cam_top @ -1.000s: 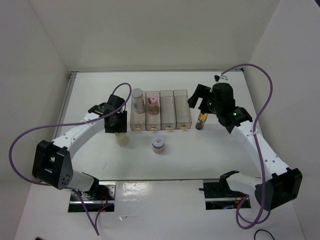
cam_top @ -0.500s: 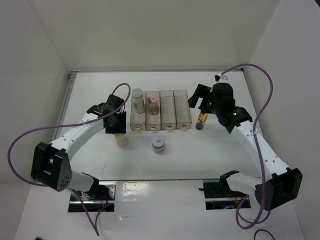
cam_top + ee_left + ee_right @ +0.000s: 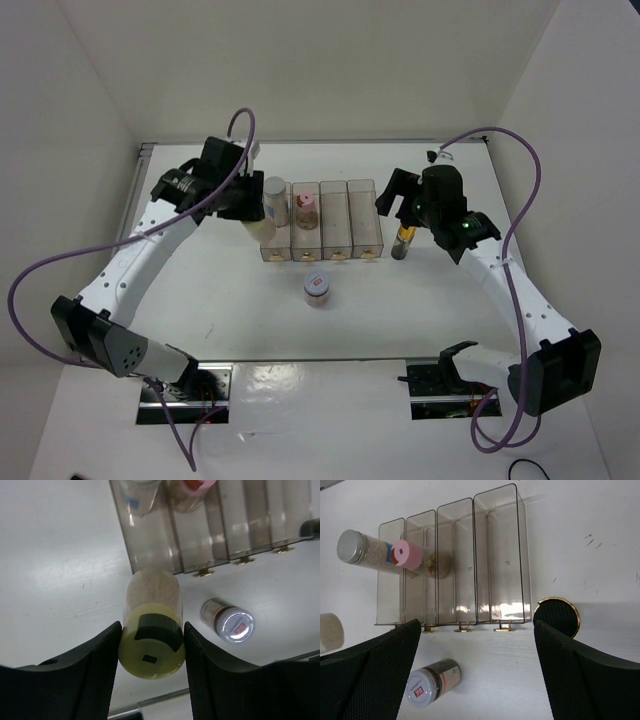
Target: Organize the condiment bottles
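My left gripper (image 3: 248,208) is shut on the yellow-capped bottle (image 3: 152,640) and holds it off the table by the organizer's near-left corner; the bottle hangs below the fingers in the top view (image 3: 262,228). The grey-capped bottle (image 3: 275,195) stands in the clear organizer's (image 3: 365,215) first compartment and the pink-capped bottle (image 3: 306,207) in the second. The white-lidded jar (image 3: 318,287) sits on the table in front of the organizer. The slim dark black-capped bottle (image 3: 557,617) stands just right of the organizer. My right gripper (image 3: 477,675) is open and empty above it.
The organizer's two right compartments (image 3: 500,555) hold nothing. White walls enclose the table on three sides. The right gripper (image 3: 400,205) hovers close to the organizer's right end.
My left gripper has lifted the yellow-capped bottle off the table and carried it back toward the organizer's left end. The right arm has barely moved.
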